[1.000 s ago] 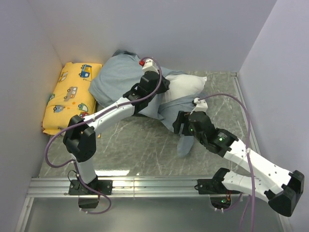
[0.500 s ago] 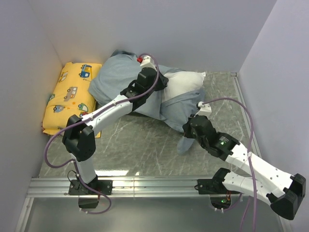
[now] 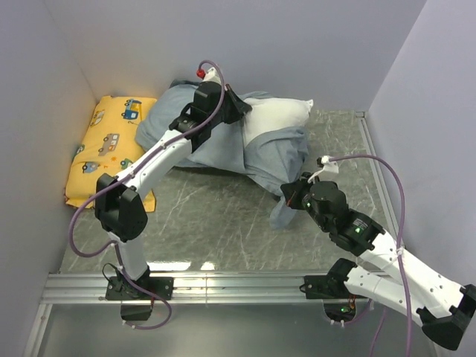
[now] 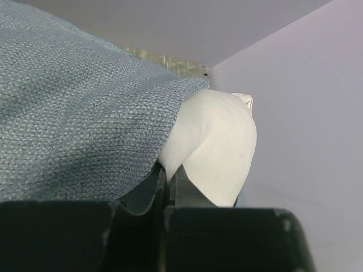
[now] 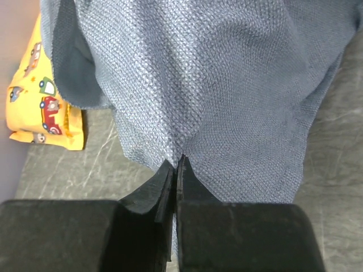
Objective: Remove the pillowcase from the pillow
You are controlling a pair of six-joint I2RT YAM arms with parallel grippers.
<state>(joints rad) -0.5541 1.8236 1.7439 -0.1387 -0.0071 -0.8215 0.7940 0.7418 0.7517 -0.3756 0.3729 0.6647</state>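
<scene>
The blue-grey pillowcase (image 3: 212, 145) lies bunched at the back of the table, still over the left part of the white pillow (image 3: 279, 114). The pillow's bare right end sticks out toward the right wall. My left gripper (image 3: 239, 109) is shut on a fold of the white pillow (image 4: 221, 141) right at the pillowcase's (image 4: 74, 113) open edge; in the left wrist view its jaws (image 4: 168, 174) pinch white fabric. My right gripper (image 3: 292, 198) is shut on the pillowcase's (image 5: 227, 85) near flap, with woven cloth drawn into its closed tips (image 5: 177, 161).
A yellow cartoon-car pillow (image 3: 108, 145) lies against the left wall, also seen as the yellow pillow (image 5: 39, 107) in the right wrist view. Walls close the table on the left, back and right. Bare marbled tabletop (image 3: 216, 223) stretches in front of the fabric.
The right gripper closed on the pillowcase flap and rose a little. The left gripper moved back and left with the pillow, baring more white.
</scene>
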